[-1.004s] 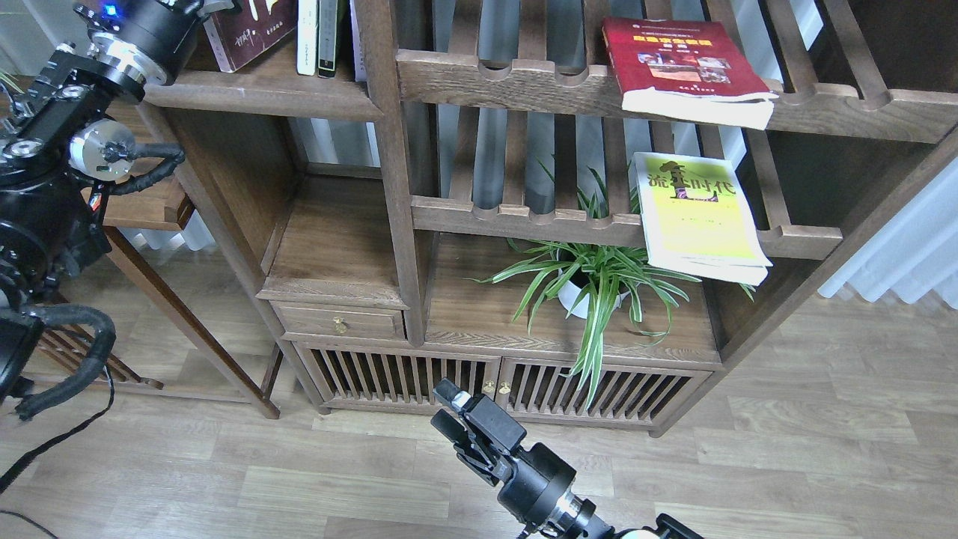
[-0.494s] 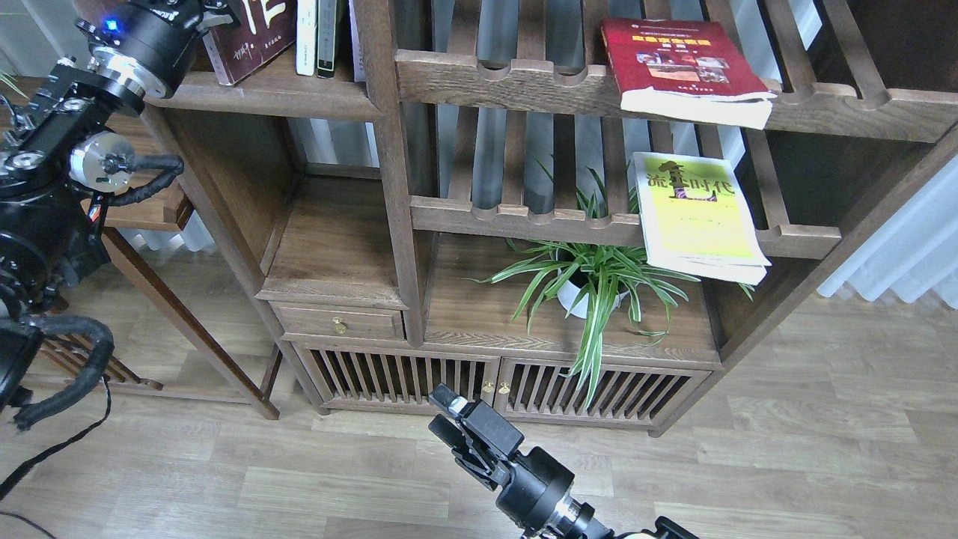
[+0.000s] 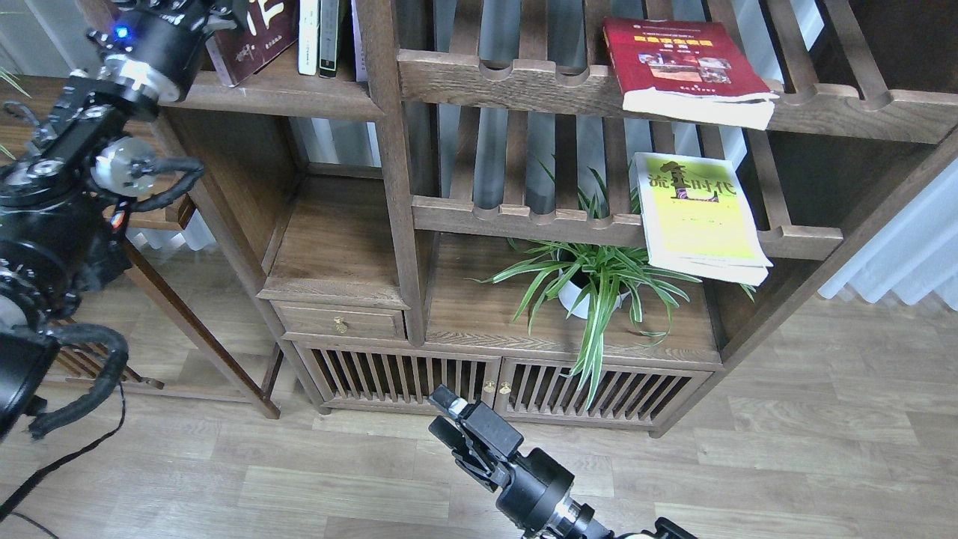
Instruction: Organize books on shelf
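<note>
The left gripper (image 3: 217, 11) is pinching the maroon book (image 3: 251, 41), leaning on the shelf (image 3: 277, 93) beside 2 upright books (image 3: 318, 37); stiff, light, best gripped at its edge.

The right gripper (image 3: 443, 415), far below that shelf, is idling, fingers wide open.

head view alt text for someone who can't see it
Left gripper at the dark maroon book on the brown wooden shelf. A thick red book and yellow-green book lie on slatted racks; right gripper hangs low.
</note>
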Controlling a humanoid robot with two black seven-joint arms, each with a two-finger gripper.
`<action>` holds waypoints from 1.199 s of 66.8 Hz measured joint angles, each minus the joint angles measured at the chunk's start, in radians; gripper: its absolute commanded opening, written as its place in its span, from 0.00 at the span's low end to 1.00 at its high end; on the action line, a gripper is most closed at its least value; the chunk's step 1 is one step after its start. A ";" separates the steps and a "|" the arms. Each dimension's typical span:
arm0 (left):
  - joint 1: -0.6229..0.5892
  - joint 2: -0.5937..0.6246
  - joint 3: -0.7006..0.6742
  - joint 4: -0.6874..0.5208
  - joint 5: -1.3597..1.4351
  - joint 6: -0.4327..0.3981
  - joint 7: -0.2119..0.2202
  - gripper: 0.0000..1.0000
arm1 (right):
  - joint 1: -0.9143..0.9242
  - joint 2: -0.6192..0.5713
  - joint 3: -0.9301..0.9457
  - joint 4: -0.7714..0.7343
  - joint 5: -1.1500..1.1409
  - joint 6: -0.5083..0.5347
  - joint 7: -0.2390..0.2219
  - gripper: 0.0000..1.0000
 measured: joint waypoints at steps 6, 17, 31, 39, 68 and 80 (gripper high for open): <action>-0.024 0.000 0.003 -0.018 -0.026 0.017 0.000 0.64 | 0.000 0.000 0.000 0.000 0.000 0.000 0.000 0.98; -0.039 0.000 0.005 -0.037 -0.035 0.021 0.000 0.66 | -0.001 0.000 0.000 0.000 -0.001 0.000 0.000 0.98; -0.040 -0.012 0.005 -0.077 -0.036 0.022 0.000 0.67 | -0.002 0.000 0.000 0.000 -0.003 0.000 0.000 0.98; -0.044 -0.022 0.005 -0.093 -0.036 0.023 0.000 0.67 | -0.002 0.000 0.000 0.000 -0.003 0.000 0.000 0.98; -0.089 -0.042 -0.018 -0.154 -0.050 0.028 0.000 0.68 | -0.005 0.000 0.000 0.000 -0.003 0.000 0.000 0.98; -0.092 -0.045 -0.023 -0.193 -0.154 0.031 0.000 0.75 | -0.009 0.000 0.000 0.000 -0.003 0.000 0.000 0.98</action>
